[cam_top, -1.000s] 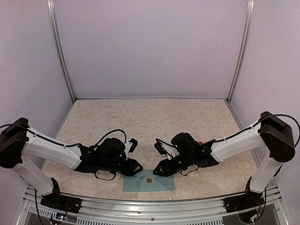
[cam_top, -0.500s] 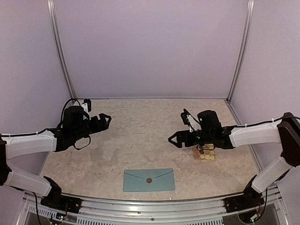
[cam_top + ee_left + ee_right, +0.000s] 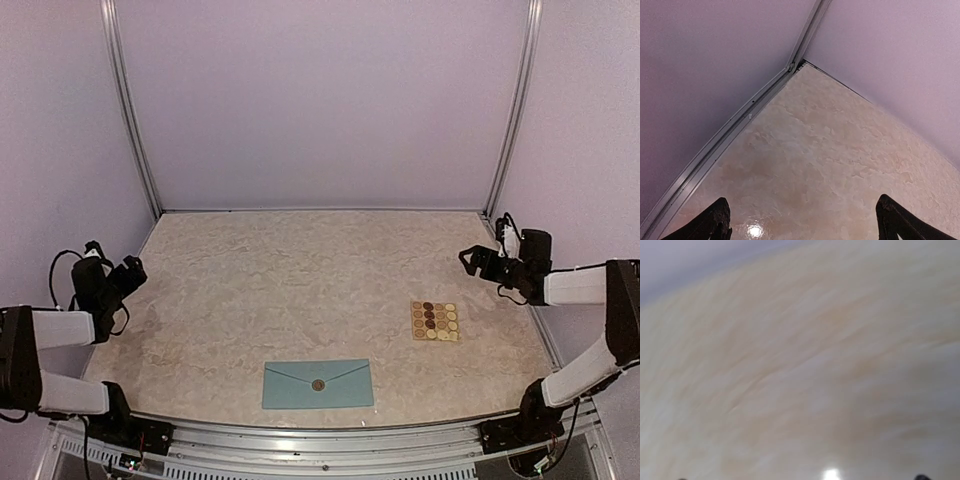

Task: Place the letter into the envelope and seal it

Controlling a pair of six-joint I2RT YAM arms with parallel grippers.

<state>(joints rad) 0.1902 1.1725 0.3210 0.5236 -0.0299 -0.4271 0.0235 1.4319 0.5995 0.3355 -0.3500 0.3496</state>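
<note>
Envelope [image 3: 318, 394] flat at near table [image 3: 300, 270] edge, flap down under sticker [image 3: 318, 384] | step: sealing looks done | left gripper [image 3: 128, 268], right gripper [image 3: 468, 258]: fingers spread, empty, well apart | next: likely only confirming the seal holds

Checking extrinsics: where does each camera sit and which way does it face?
Top external: above and behind the bases, looking down over the table; shows both arms, left gripper, right gripper, the envelope.
Left wrist: on the left arm, facing the table's far-left corner; own fingertips at the bottom edge.
Right wrist: on the right arm, blurred, facing tabletop and a strip of wall; fingertips barely show at the bottom.
Shared: top external and left wrist both show that corner.
</note>
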